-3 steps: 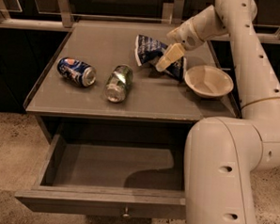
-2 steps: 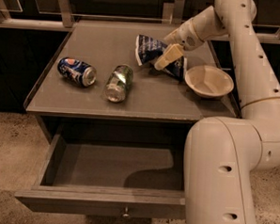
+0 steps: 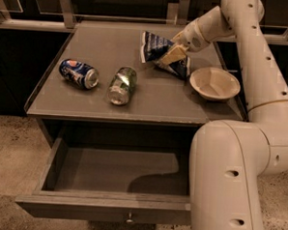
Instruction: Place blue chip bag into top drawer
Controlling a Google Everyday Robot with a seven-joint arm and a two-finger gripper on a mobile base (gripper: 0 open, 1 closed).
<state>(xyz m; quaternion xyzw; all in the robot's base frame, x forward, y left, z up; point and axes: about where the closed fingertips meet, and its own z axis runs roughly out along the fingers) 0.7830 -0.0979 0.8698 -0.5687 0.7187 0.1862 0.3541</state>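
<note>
The wide, shallow grey-brown wooden top drawer [image 3: 113, 172] stands pulled out below the front edge of the grey worktop [image 3: 113, 47], its small round metal knob [image 3: 129, 217] facing forward and nothing lying in it; so the opening is ready, but the placing itself is not yet done. The crumpled dark blue foil chip bag [image 3: 155, 44] with white lettering is on the worktop near the back right corner, propped at a slant rather than lying flat. The cream-coloured two-finger gripper [image 3: 173, 54] reaches in from the right and sits against the bag's right half, touching it; whether it has closed on the bag or is only resting there I cannot tell. By my reckoning the task is at the pick-up; left to do are lifting the bag clear, carrying it past the front edge, lowering it into the drawer and letting go.

A pale round shallow bowl [image 3: 204, 82] sits by the right edge, just beside the bag; a blue soda can [image 3: 78, 73] lies on its side toward the left edge, and a green metal can [image 3: 121, 85] lies near the middle of the front edge.

Against the frame a second ago, the gripper has shifted a little toward the back edge, and the bag's upper corner shows slightly higher with it; the cans, the bowl and the drawer have not moved.
</note>
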